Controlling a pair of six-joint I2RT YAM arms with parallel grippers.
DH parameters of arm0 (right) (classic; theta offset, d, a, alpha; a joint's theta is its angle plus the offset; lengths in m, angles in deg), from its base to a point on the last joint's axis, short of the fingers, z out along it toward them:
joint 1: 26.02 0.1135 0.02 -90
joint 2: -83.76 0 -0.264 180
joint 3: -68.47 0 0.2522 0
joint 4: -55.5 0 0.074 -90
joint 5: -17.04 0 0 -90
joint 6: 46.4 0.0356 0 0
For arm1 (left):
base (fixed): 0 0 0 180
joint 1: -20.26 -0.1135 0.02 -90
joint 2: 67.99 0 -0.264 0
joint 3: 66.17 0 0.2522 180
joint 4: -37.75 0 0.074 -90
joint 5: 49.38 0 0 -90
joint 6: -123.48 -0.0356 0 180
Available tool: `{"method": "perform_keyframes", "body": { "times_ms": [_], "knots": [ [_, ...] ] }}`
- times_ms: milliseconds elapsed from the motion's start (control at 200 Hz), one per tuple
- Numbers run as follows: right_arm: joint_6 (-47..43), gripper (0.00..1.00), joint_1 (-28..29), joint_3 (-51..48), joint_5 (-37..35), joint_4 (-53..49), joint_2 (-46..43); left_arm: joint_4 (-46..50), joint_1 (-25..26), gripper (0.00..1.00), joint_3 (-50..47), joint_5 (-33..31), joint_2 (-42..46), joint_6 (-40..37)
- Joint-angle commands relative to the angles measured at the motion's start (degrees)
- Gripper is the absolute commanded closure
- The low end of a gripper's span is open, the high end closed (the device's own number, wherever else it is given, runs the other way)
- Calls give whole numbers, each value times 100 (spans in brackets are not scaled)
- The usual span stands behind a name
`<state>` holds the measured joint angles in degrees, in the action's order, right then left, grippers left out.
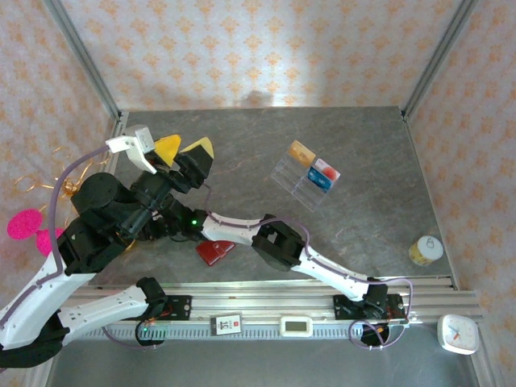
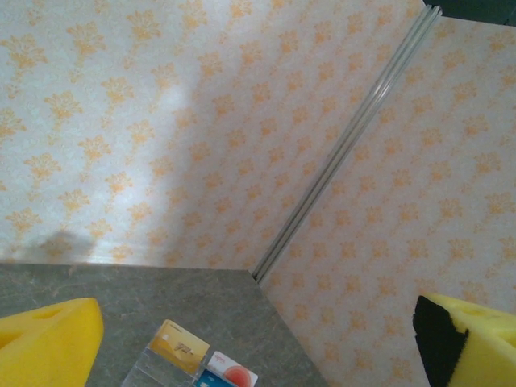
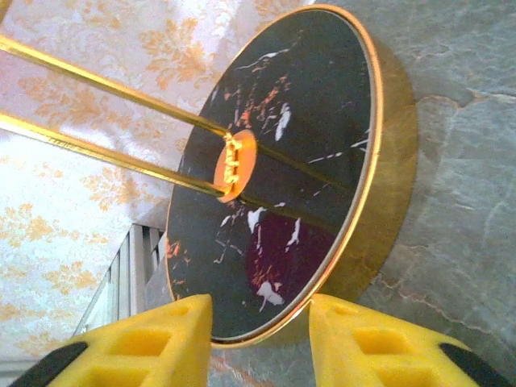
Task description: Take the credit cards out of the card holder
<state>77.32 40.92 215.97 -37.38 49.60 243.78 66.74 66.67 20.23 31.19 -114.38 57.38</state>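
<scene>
We saw left claw (image 1: 184,149) wide open, empty; right claw (image 3: 260,343) part open, empty, facing black disc (image 3: 282,161).

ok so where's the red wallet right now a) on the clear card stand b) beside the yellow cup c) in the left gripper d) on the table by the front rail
d, the red wallet lies on the table close to the front rail, partly under the right arm.

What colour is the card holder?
The card holder is clear; the top external view shows it best.
</scene>
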Motion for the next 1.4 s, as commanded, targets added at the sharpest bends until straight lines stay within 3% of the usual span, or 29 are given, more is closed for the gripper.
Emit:
{"method": "perform_keyframes", "body": {
  "times_ms": [0, 240, 561, 691, 831, 946, 1096, 1231, 1392],
  "knots": [
    [-349, 61, 131, -883, 51, 401, -676, -86, 32, 1, -131, -24, -20, -48],
    [-622, 54, -114, -3428, -603, 1473, -2569, -476, 21, 1, -287, -123, 51, 27],
    [-428, 40, -743, -6874, -1890, 1654, -5332, -1206, 15, 1, -811, 605, -274, 265],
    [-325, 38, -1035, -8037, -2573, 1065, -6683, -1734, 15, 2, -1325, 800, -395, 458],
    [-131, 34, -1403, -8799, -3348, 113, -8043, -1830, 9, 15, -1583, 936, -961, 668],
    [87, 33, -2048, -9199, -3701, -626, -8880, -2006, 18, 18, -1846, 1102, -1511, 915],
    [229, 35, -3226, -9555, -3759, -1219, -9622, -2334, 27, 21, -2318, 1023, -1895, 1117],
    [212, 38, -4186, -9649, -3434, -1303, -9597, -2369, 19, 26, -2500, 890, -2075, 1043],
    [493, 37, -4516, -9766, -3150, -1130, -9060, -2443, 17, 26, -2802, 683, -1970, 848]
  ]
}}
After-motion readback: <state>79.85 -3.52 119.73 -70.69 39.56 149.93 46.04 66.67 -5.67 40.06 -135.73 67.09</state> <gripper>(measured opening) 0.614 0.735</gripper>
